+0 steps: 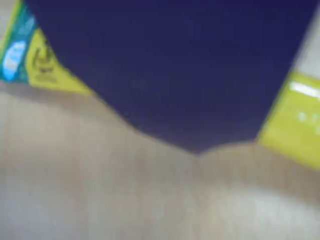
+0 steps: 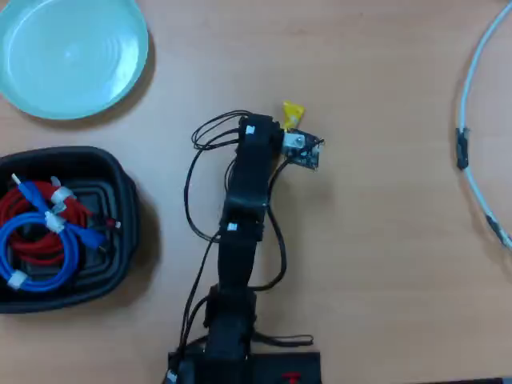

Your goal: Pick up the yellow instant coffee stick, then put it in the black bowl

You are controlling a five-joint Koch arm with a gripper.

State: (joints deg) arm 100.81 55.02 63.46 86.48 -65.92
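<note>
Gripper [image 1: 200, 145] state is impossible to tell: a dark blurred jaw is covering the yellow instant coffee stick [image 1: 50, 67] on the bench [image 1: 150, 200], well right of the black bowl [image 2: 120, 200]. Light, thin, slippery foil; pinching mid-length looks best.

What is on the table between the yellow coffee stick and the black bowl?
Mostly bare wood. In the overhead view, only the robot arm and its black wires stand between the yellow coffee stick and the black bowl.
</note>
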